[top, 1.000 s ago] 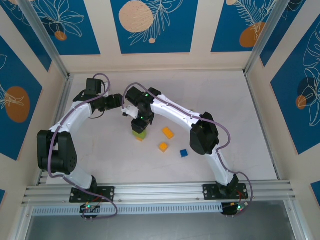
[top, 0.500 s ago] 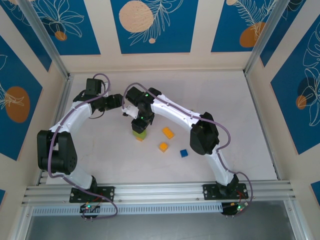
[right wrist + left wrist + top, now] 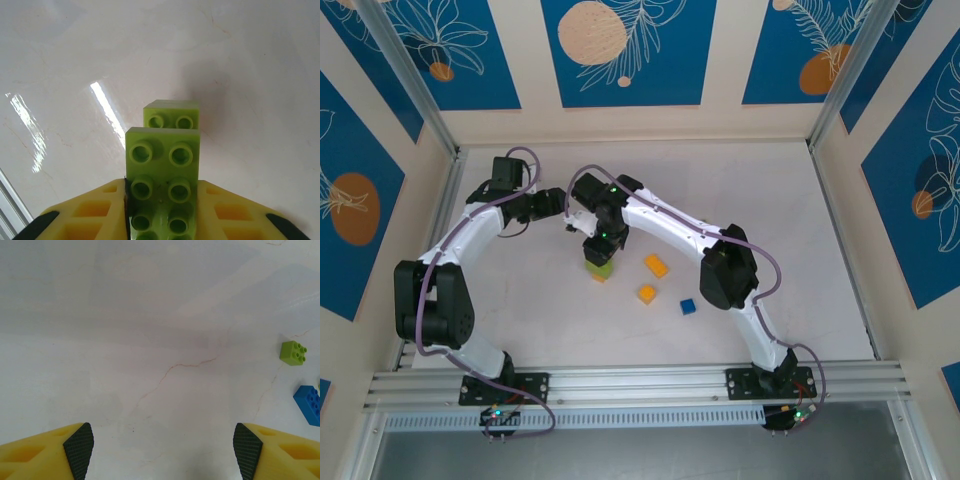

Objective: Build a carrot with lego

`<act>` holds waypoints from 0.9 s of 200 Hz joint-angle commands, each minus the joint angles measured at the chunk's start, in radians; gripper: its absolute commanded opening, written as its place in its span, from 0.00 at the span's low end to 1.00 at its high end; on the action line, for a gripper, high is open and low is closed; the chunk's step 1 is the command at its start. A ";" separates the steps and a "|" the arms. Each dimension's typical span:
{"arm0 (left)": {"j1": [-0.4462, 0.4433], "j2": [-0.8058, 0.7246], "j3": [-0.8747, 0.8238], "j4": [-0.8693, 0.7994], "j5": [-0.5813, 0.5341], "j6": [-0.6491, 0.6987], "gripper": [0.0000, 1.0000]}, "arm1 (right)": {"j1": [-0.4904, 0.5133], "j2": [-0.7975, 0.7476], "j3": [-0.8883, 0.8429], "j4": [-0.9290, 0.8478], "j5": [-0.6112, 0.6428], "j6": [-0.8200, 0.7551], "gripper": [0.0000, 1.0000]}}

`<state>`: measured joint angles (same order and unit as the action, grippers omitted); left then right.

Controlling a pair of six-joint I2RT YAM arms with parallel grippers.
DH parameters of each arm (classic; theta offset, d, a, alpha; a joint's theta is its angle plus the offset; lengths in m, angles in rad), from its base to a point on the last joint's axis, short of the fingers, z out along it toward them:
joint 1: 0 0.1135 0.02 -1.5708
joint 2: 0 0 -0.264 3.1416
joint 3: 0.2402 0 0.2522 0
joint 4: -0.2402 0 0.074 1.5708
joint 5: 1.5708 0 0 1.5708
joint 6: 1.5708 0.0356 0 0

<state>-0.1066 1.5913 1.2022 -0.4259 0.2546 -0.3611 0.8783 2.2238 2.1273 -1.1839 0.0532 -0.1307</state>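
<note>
Right gripper (image 3: pixel 162 222), bottom centre: clenched on lime brick (image 3: pixel 162 160). Left gripper (image 3: pixel 162 447), bottom edge: released, empty. Blue brick (image 3: pixel 309 404), right edge: loose on table (image 3: pixel 150 315).

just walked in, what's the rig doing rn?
The right gripper is shut on a lime green brick, pinched between its fingers near the middle of the table. A second lime brick sits just beyond it. The left gripper is open and empty over bare tabletop. An orange brick, another orange brick and a blue brick lie loose nearby. The carrot is not yet assembled.
</note>
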 commanded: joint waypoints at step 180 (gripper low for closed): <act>0.020 -0.016 -0.001 0.012 0.018 -0.003 0.76 | -0.010 0.010 0.048 -0.023 -0.050 0.005 0.31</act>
<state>-0.1066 1.5913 1.2022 -0.4259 0.2546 -0.3611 0.8719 2.2215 2.1468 -1.1934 0.0444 -0.1268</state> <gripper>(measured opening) 0.766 0.315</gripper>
